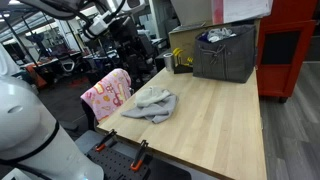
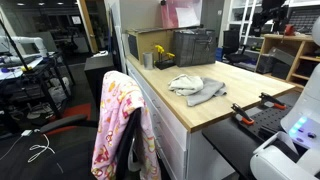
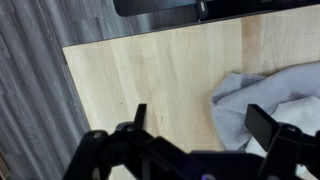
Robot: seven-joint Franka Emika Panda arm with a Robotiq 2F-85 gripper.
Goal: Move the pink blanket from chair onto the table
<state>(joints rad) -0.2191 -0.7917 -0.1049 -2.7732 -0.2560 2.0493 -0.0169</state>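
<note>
The pink blanket (image 1: pixel 107 95) (image 2: pixel 118 125), printed with small yellow figures, hangs draped over the back of the dark chair (image 1: pixel 90 120) beside the table's long edge. The light wood table (image 1: pixel 210 125) (image 2: pixel 215 100) (image 3: pixel 150 70) carries a crumpled grey cloth (image 1: pixel 152 103) (image 2: pixel 195 87) (image 3: pixel 255 100). In the wrist view my gripper (image 3: pixel 203 122) hangs above the tabletop, open, with nothing between its fingers. One black fingertip (image 3: pixel 140 115) is over bare wood, the opposite one over the grey cloth. The blanket does not show in the wrist view.
A grey fabric bin (image 1: pixel 225 55) (image 2: pixel 195 47) stands at the table's far end, with a small yellow object (image 1: pixel 182 60) (image 2: pixel 160 55) next to it. Orange-handled clamps (image 1: pixel 140 150) (image 2: pixel 240 108) grip the table's near edge. Wood-look floor (image 3: pixel 35 90) lies beyond the table corner.
</note>
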